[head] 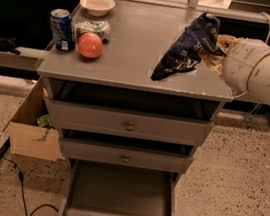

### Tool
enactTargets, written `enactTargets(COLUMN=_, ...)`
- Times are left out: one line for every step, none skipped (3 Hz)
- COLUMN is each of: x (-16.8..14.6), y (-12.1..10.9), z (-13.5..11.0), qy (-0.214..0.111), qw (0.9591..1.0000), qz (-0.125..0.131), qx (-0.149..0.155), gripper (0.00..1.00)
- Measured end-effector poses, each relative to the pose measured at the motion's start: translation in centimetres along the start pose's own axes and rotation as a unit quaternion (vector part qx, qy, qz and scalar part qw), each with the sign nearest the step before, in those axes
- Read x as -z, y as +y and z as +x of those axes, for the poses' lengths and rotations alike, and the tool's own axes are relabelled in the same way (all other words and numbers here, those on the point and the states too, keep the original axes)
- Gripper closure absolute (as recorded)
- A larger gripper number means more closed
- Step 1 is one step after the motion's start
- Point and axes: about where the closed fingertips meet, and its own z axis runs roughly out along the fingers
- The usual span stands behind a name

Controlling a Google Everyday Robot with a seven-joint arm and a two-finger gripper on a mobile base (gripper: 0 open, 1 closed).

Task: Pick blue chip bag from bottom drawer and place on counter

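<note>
Hand [219, 48] grips blue chip bag [186, 49], tip touching counter [135, 39]; speckled floor [229, 185] below

Speckled terrazzo floor [233, 195]; cardboard box [31, 140] left; black cable [19, 176] across floor; warm light.

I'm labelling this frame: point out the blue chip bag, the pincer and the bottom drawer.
blue chip bag [186, 49], camera view, mid foil.
pincer [218, 50], camera view, at bag's right edge.
bottom drawer [119, 193], camera view, bare floor.

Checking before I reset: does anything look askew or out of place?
The blue chip bag leans steeply over the counter, held at its top by the tool at the right edge. The bottom drawer is open.
</note>
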Motion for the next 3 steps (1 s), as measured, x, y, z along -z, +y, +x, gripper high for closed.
enactTargets(x=-2.6, y=-1.5, z=-0.1, qy=-0.018, qw=0.9994, qz=0.000, qx=-0.028, gripper=1.00)
enactTargets(x=-8.1, y=-2.7, z=0.5, qy=-0.021, qw=0.9981, qz=-0.007, qx=-0.057, gripper=1.00)
enactTargets(x=-7.5, y=-2.8, z=0.5, qy=-0.021, qw=0.9979, qz=-0.004, qx=-0.062, gripper=1.00)
